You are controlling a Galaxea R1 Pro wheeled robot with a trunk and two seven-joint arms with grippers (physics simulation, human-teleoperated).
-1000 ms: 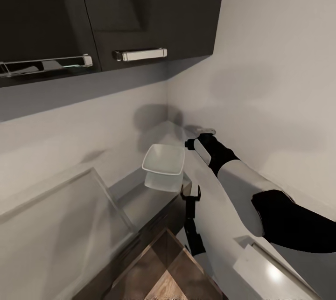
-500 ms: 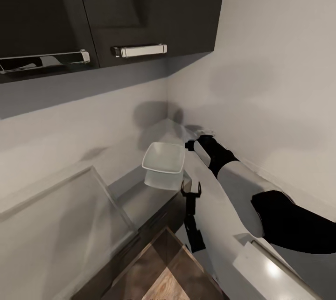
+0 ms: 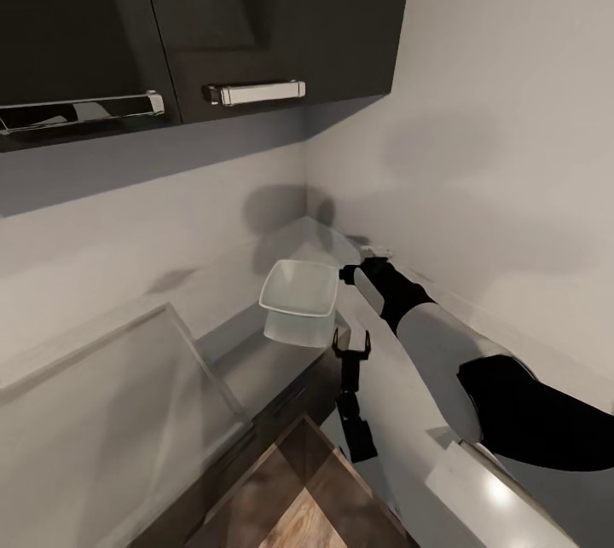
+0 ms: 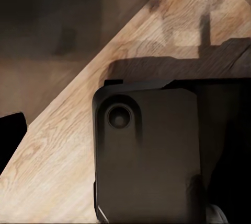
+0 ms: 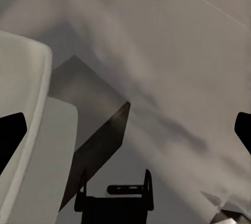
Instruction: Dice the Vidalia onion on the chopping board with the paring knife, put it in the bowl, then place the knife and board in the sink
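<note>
A robot's head camera looks down into a kitchen corner where two pale walls meet under dark upper cabinets (image 3: 256, 20) with chrome handles. A white squarish bowl (image 3: 298, 292) sits on the grey table (image 3: 256, 360) near that corner, upright and empty as far as can be seen.

The right arm (image 3: 443, 343), white with black joints, reaches up beside the right-hand wall, its wrist just to the right of the bowl and at about the bowl's height. The right pincer (image 5: 125, 130) points down toward the table edge; in its wrist camera the two dark fingertips sit at opposite sides of the picture, so it is spread wide and holds nothing. That camera also shows the bowl's pale flaring side (image 5: 26, 130) close by.

The left pincer (image 3: 350, 345) stands upright below the bowl, in front of the table edge, its two short fingers parted and empty. Its wrist camera looks at wood-grain flooring (image 4: 78, 130) and a dark part of the robot.

The onion, knife, chopping board and sink cannot be made out here. A pale flat raised panel (image 3: 102, 395) on the left may belong to the sink area, but that is uncertain.

The bowl lies to the left of both pincers, touching neither. The robot likely needs to turn away from this corner toward the sink before any grasp.
</note>
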